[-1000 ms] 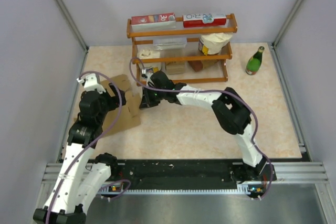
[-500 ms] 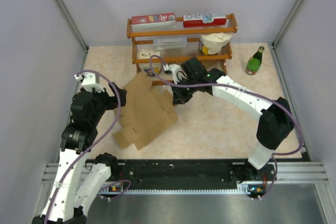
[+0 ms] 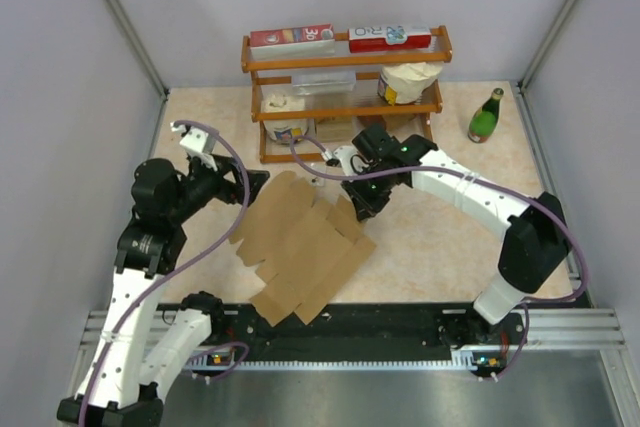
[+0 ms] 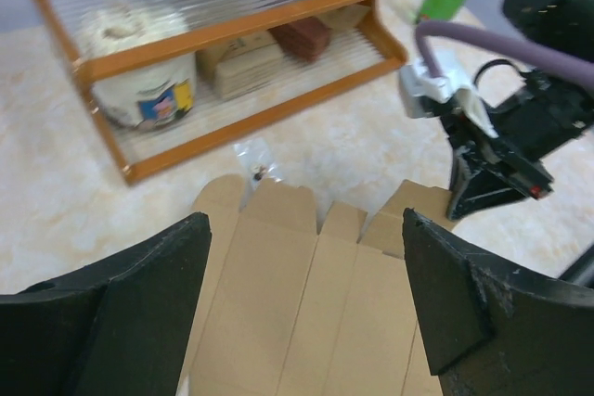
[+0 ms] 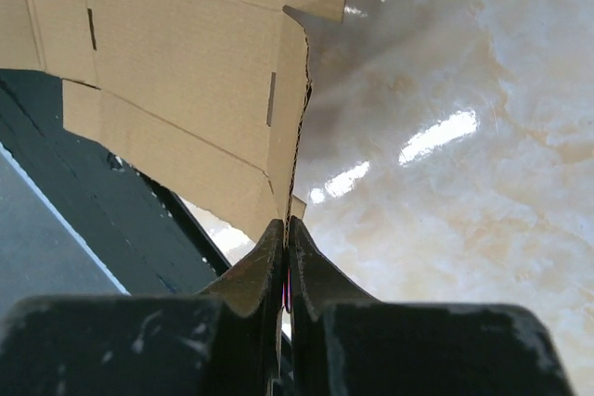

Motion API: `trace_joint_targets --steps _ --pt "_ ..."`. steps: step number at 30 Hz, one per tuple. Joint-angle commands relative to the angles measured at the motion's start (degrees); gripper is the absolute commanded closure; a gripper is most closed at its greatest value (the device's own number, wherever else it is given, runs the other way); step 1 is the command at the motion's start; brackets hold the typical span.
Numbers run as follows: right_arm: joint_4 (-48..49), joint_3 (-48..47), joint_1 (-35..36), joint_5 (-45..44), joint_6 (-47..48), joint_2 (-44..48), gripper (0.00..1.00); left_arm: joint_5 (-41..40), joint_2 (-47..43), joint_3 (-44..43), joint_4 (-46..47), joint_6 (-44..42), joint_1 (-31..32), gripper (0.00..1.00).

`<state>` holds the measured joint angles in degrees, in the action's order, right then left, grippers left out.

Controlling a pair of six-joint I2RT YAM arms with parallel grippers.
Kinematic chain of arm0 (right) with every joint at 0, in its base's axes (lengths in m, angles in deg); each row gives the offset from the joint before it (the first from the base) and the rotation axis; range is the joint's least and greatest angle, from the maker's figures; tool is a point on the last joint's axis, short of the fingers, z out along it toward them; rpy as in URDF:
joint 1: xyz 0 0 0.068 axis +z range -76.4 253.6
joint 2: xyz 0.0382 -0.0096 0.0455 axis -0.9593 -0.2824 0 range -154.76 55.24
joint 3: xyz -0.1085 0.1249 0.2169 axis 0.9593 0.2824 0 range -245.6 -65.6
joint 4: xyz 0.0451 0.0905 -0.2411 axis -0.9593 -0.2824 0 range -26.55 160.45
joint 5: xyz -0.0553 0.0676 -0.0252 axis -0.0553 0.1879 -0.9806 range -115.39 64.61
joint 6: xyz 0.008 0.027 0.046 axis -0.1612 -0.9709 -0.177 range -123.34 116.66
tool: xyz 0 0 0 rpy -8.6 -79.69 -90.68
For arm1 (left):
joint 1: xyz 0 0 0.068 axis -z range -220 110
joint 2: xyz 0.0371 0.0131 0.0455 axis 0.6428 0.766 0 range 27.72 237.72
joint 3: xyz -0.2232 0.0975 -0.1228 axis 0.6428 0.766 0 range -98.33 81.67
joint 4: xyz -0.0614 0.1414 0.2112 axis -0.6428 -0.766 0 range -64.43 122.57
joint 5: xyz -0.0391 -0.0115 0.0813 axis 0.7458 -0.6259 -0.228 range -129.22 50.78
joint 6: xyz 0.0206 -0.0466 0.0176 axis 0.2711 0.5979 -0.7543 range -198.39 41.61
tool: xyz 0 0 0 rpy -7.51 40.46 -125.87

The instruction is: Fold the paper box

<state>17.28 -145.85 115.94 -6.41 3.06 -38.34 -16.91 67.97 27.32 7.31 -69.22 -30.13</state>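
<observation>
Paper box (image 3: pixel 305 247): plain brown cardboard, matte, unprinted; a flat die-cut sheet with parallel creases dividing long panels, short slots, and rounded flaps and tabs along its ends. It lies unfolded on the front-left part of the desk (image 3: pixel 440 237), with its near corner reaching over the black rail at the desk's front edge. Desk: glossy, cream and pink marbled surface that shows bright glare. Right claw (image 3: pixel 362 205): black fingers pressed together on the far right edge of the sheet. In the right wrist view the cardboard edge (image 5: pixel 186 71) runs straight into the closed fingertips and casts a shadow on the desk beside it. Left claw (image 3: pixel 255 179): black, blunt fingers set wide apart and holding nothing, held high above the desk, beyond the sheet's far left corner. In the left wrist view the end flaps (image 4: pixel 306 322) show between the fingers. Wooden rack (image 3: pixel 345 107): orange-brown frame with wire shelves, standing at the back of the desk. Green bottle (image 3: pixel 486 117): upright, to the right of the rack.
</observation>
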Motion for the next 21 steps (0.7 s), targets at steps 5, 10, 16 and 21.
trace_joint_targets --steps 5,10,16,21 --pt "-3.61 -3.15 0.37 0.17 4.41 6.39 1.00 25.13 8.08 -3.75 14.26 -3.02 0.06 0.15" --pt "-3.61 -6.14 0.28 5.70 5.65 9.55 1.00 33.14 8.97 0.37 24.79 1.89 0.06 0.14" --pt "-3.61 -7.47 0.28 10.72 6.96 12.54 1.00 39.38 10.37 5.65 38.34 9.28 0.15 0.14" --pt "-3.70 -8.08 0.28 13.88 7.76 13.07 1.00 43.34 12.92 6.36 45.81 13.42 2.34 0.14"
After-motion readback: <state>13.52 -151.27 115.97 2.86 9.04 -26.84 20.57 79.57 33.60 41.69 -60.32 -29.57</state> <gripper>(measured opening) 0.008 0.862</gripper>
